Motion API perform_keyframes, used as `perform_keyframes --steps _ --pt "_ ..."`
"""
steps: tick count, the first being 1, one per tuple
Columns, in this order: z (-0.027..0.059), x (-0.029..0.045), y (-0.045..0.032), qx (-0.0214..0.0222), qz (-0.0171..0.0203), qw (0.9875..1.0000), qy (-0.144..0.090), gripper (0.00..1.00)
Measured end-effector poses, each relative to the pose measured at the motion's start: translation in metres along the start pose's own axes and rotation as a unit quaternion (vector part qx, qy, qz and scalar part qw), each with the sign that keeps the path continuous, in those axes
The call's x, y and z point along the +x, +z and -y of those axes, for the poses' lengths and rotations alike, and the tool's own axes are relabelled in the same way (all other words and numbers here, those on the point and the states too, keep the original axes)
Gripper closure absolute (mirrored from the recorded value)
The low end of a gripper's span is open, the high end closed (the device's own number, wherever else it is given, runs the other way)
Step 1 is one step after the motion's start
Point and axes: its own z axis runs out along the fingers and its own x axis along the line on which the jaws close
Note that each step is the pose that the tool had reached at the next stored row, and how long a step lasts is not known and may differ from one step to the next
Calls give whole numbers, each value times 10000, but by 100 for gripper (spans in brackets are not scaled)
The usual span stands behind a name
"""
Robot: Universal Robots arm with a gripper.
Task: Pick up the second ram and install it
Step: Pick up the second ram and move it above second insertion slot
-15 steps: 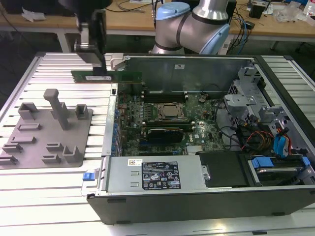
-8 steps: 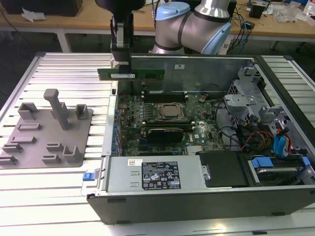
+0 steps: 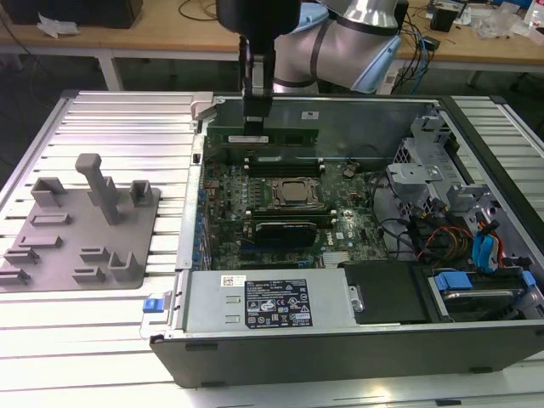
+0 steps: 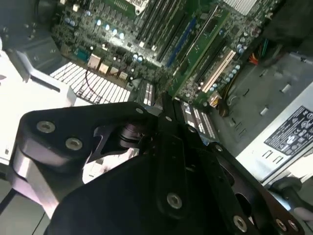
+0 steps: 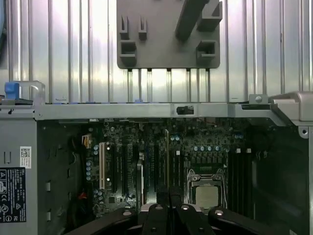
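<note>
gripper (image 3: 256, 124) clamping second ram (image 3: 255, 137), near case wall (image 3: 365, 115)

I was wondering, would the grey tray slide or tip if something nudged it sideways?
Probably slide: the tray lies flat with a wide base. It looks like thin moulded plastic, so it is likely light and easily shifted, though the ribbed table may add some drag. A push high on its tall post could perhaps lift an edge.

Brightly lit from above. Strong glare off the ribbed table (image 5: 63, 54) in the first wrist view, blown-out white patches in the second. Dim, shadowed inside the case (image 3: 340, 348).
</note>
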Motion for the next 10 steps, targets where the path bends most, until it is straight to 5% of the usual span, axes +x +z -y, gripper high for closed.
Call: perform_keyframes --steps 10 --pt "248 -88 157 -1 1 10000 1 91"
